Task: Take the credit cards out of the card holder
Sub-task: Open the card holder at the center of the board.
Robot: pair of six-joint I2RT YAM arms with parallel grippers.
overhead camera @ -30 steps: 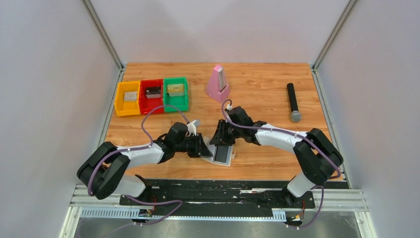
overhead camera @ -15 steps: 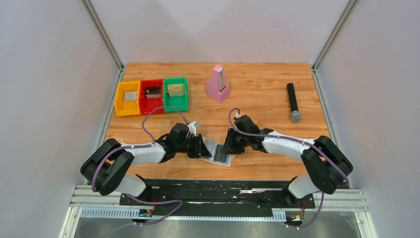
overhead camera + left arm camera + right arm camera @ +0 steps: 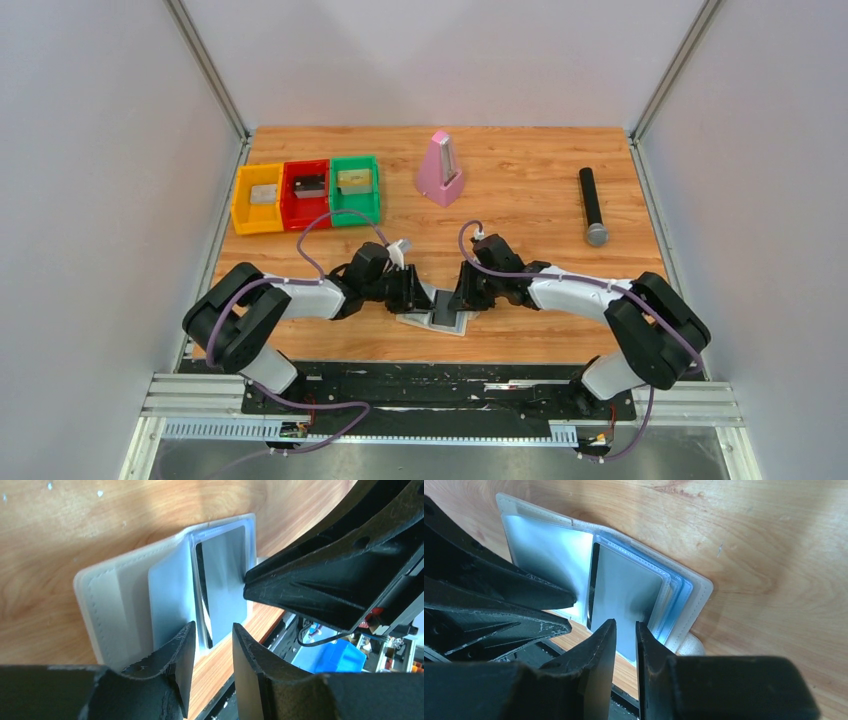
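Note:
The card holder (image 3: 437, 320) lies open near the table's front edge, with a cream rim (image 3: 100, 595) and pale blue sleeves (image 3: 549, 550). A dark grey credit card (image 3: 225, 580) sits in the top sleeve of its right half (image 3: 624, 590). My left gripper (image 3: 418, 297) is low over the holder's left half, its jaws (image 3: 212, 625) apart with a sleeve's edge between them. My right gripper (image 3: 460, 298) faces it from the right, its jaws (image 3: 625, 622) a narrow slit apart just over the near edge of the dark card. Neither pinches anything.
Yellow (image 3: 258, 198), red (image 3: 306, 193) and green (image 3: 355, 189) bins stand at the back left with small items inside. A pink metronome (image 3: 440, 170) stands at the back centre and a black microphone (image 3: 592, 205) lies at the right. The table's front edge runs just below the holder.
My right gripper came down and in toward the holder's right half and narrowed its jaws. My left gripper edged forward and opened wider. The holder's raised leaf now lies flatter.

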